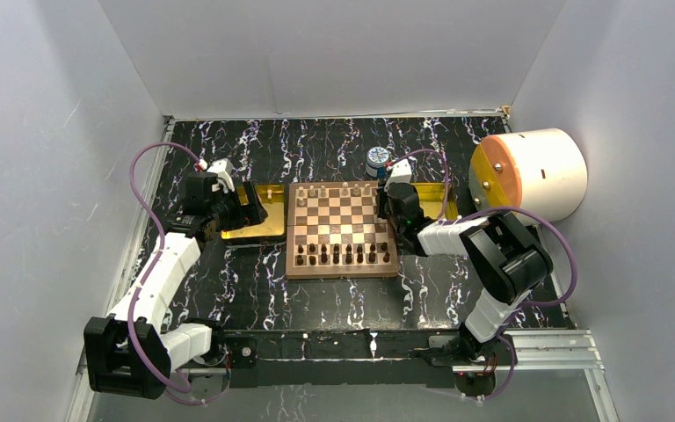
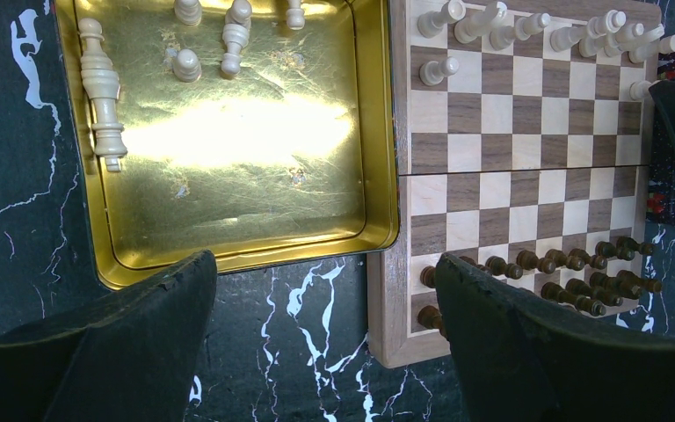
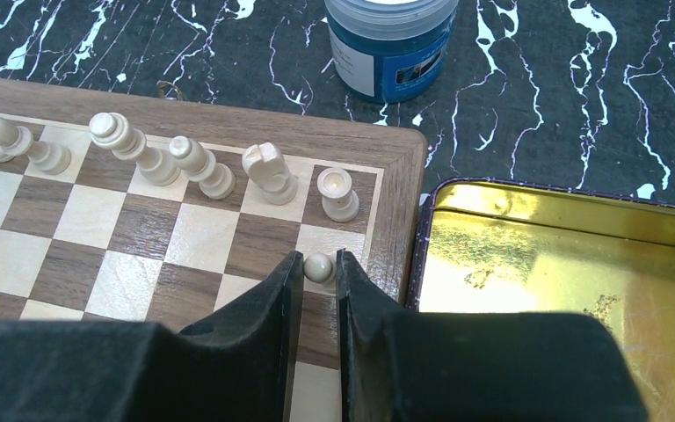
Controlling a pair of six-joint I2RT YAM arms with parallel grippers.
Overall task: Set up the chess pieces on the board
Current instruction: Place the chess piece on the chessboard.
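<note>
**Pale pawn between the right jaws at the board's right edge**

The left tray (image 2: 378, 132), gold, lies on the worktop (image 2: 18, 220) just beside the board (image 2: 510, 167). Several pale pieces (image 2: 101, 88) lie in it, along its left wall and far side. The right tray (image 3: 562, 264), also gold, lies just right of the board. A lidded blue jar (image 3: 391, 44) stands beyond the board's far right corner, its contents hidden.

On the board, more pale pieces stand along the far row, with a rook (image 3: 338, 193) in the far right corner. Dark pieces (image 2: 571, 272) stand in the two near rows.

The right jaws are a narrow gap apart, one on each side of a pawn (image 3: 319, 266). It stands upright on the square just near of the rook. Whether they press on it or stand just clear, I cannot tell.

The left jaws gape wide and hold nothing. They hang over the left tray.
</note>
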